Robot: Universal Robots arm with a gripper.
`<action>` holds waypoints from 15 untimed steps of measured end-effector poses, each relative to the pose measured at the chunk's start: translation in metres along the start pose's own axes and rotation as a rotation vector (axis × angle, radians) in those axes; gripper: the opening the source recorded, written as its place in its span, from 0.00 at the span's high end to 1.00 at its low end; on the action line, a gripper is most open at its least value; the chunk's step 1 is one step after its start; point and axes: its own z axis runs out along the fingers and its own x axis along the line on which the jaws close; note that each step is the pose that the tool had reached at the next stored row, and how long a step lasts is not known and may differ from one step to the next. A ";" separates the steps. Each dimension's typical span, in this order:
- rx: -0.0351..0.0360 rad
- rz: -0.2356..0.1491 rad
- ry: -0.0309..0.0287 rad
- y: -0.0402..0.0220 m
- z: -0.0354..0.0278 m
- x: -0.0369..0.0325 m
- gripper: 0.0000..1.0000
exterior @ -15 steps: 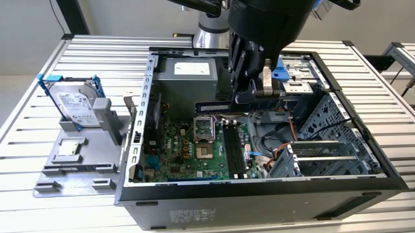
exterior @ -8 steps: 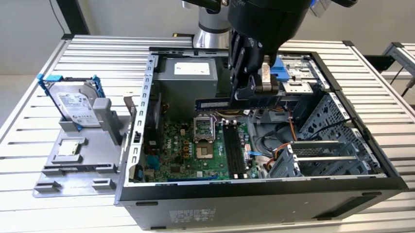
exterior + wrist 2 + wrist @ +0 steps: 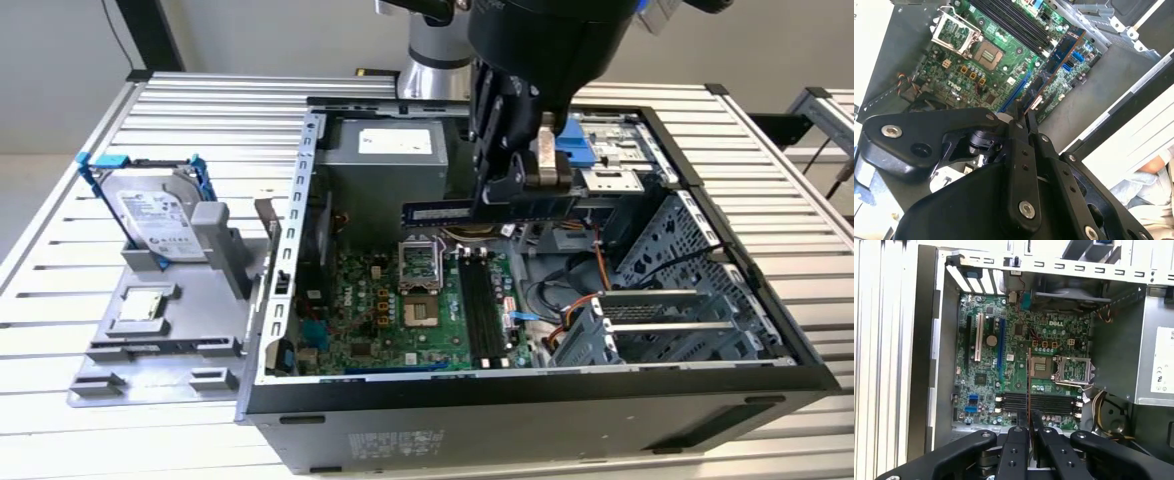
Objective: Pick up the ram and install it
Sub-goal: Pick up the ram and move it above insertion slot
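Note:
My gripper (image 3: pixel 518 200) hangs over the open computer case (image 3: pixel 287 300), shut on the ram (image 3: pixel 438 212). The ram is a long dark stick held level above the motherboard (image 3: pixel 400 310), poking out toward the exterior view's left. In the second wrist view the ram (image 3: pixel 1056 60) runs away from the gripper (image 3: pixel 1022 117) with chips along its face. In the first wrist view the ram (image 3: pixel 1028 380) appears edge-on as a thin line between the fingers (image 3: pixel 1016 432), crossing above the dark memory slots (image 3: pixel 1041 402). The slots (image 3: pixel 483 305) lie below the gripper, with a gap between them and the ram.
A silver hard drive in a blue bracket (image 3: pixel 154 220) stands on a grey fixture (image 3: pixel 160 340) at the exterior view's left. Inside the case are the power supply (image 3: pixel 387 150), the processor socket (image 3: pixel 416 262), loose cables (image 3: pixel 587 290) and a metal drive cage (image 3: pixel 667 320).

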 end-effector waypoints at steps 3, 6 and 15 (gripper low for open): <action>0.0000 0.000 0.0000 -0.0006 0.0003 -0.0079 1.00; 0.0000 0.000 0.0000 -0.0011 0.0006 -0.0157 1.00; 0.0000 0.000 0.0000 -0.0016 0.0010 -0.0244 1.00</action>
